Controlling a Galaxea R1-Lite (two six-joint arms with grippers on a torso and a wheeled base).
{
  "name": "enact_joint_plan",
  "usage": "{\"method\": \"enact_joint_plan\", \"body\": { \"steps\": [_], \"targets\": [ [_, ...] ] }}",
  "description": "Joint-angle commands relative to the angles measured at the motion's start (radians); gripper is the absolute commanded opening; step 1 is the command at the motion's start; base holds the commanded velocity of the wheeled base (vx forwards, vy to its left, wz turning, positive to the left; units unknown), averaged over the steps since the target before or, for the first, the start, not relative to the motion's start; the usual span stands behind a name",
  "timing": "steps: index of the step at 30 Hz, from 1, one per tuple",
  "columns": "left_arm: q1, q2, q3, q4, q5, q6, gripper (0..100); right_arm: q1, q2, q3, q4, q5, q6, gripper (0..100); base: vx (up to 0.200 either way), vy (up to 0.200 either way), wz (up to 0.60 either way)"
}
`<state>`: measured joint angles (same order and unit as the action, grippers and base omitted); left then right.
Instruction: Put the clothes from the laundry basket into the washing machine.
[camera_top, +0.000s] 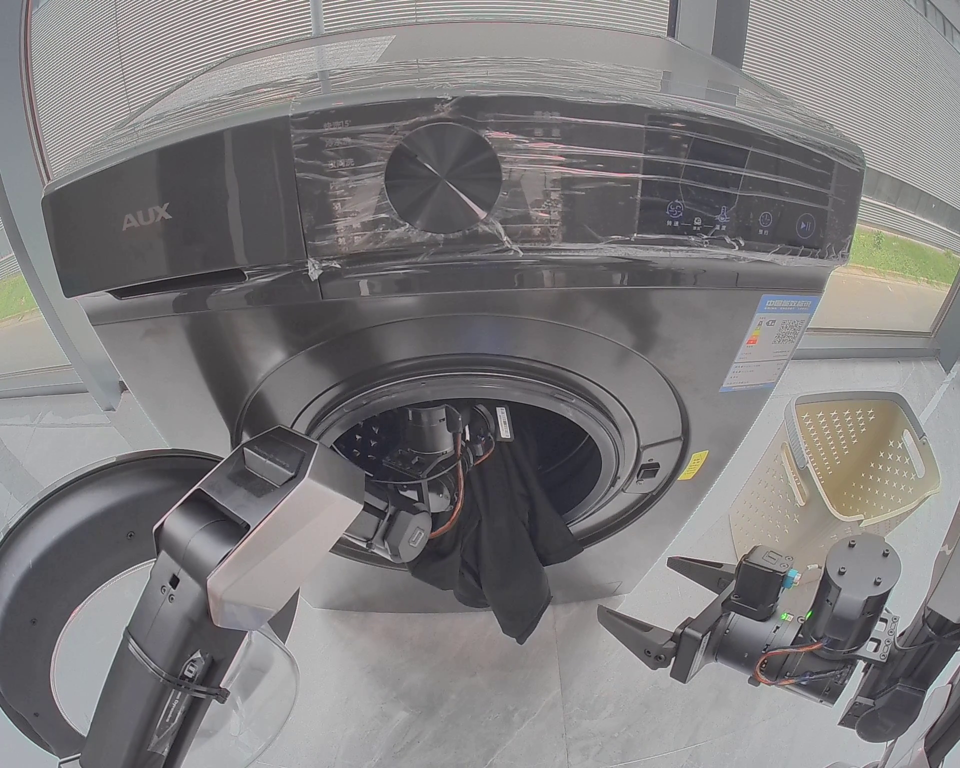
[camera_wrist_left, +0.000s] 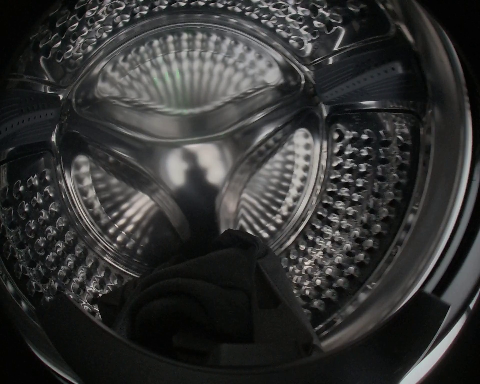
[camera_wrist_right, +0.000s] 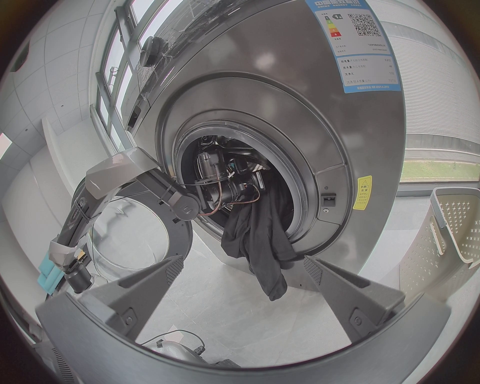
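Your left arm (camera_top: 250, 520) bends up from the lower left, its wrist inside the washing machine (camera_top: 620, 330) opening; it grips black fabric. A black garment (camera_top: 500, 540) drapes over the rim at center. Your right gripper (camera_top: 640, 590) lies level at lower right, spread wide and empty.

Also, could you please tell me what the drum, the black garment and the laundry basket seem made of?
Drum: apparently polished stainless steel, with bright reflections on embossed, perforated walls.
Black garment: soft matte fabric, weave unclear; it drapes limply over the door opening's rim.
Laundry basket: likely rigid cream plastic, with moulded holes and a grey rim.
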<state>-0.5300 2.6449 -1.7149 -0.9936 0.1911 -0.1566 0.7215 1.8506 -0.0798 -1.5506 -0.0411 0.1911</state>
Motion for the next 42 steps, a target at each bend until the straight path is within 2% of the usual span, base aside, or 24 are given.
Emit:
{"method": "enact_joint_plan", "body": {
  "steps": [1, 6, 7, 12, 16, 17, 19, 22, 28, 34, 37, 38, 42],
  "targets": [
    [0.036, 0.061, -0.103, 0.036, 0.028, -0.001, 0, -0.001, 0.002, 0.000, 0.000, 0.000, -0.001, 100, 0.000, 0.000, 0.00],
    [0.038, 0.056, -0.095, 0.041, 0.028, -0.001, 0, -0.001, 0.002, 0.000, 0.000, 0.000, -0.001, 100, 0.000, 0.000, 0.00],
    [0.038, 0.055, -0.092, 0.041, 0.028, -0.001, 100, -0.001, 0.002, 0.000, 0.000, 0.000, -0.001, 100, 0.000, 0.000, 0.00],
    [0.035, 0.053, -0.089, 0.041, 0.028, -0.001, 100, -0.001, 0.002, 0.000, 0.000, 0.000, 0.001, 100, 0.000, 0.000, 0.00],
    [0.025, -0.071, 0.092, 0.104, 0.025, -0.004, 100, -0.001, 0.002, -0.002, 0.000, 0.001, 0.001, 100, 0.000, 0.000, 0.00],
    [0.025, -0.071, 0.092, 0.104, 0.025, -0.004, 100, -0.001, 0.002, -0.002, 0.000, 0.001, 0.001, 100, 0.000, 0.000, 0.00],
    [0.005, -0.175, 0.236, 0.225, -0.024, -0.008, 100, -0.001, 0.001, -0.002, 0.000, 0.000, 0.001, 100, 0.000, 0.000, 0.00],
    [0.001, -0.230, 0.311, 0.270, -0.105, -0.009, 100, 0.001, 0.001, -0.002, 0.000, 0.000, 0.001, 100, 0.000, 0.000, 0.00],
    [-0.025, -0.244, 0.402, 0.271, -0.165, 0.000, 100, -0.001, 0.001, -0.003, 0.000, 0.001, 0.001, 100, 0.000, 0.000, 0.00],
    [-0.038, -0.189, 0.397, 0.273, -0.179, 0.003, 100, 0.001, 0.001, -0.005, 0.000, 0.001, 0.001, 100, 0.000, 0.000, 0.00],
    [-0.036, -0.157, 0.388, 0.280, -0.179, 0.020, 100, 0.001, 0.002, -0.005, 0.000, 0.001, -0.001, 100, 0.000, 0.000, 0.00],
    [-0.035, -0.140, 0.379, 0.291, -0.179, 0.034, 100, 0.001, 0.002, -0.005, 0.000, 0.001, -0.001, 100, 0.000, 0.000, 0.00],
    [-0.028, -0.114, 0.362, 0.302, -0.176, 0.042, 100, 0.009, 0.004, -0.005, 0.000, 0.001, 0.001, 100, 0.000, 0.000, 0.00]
  ]
}}
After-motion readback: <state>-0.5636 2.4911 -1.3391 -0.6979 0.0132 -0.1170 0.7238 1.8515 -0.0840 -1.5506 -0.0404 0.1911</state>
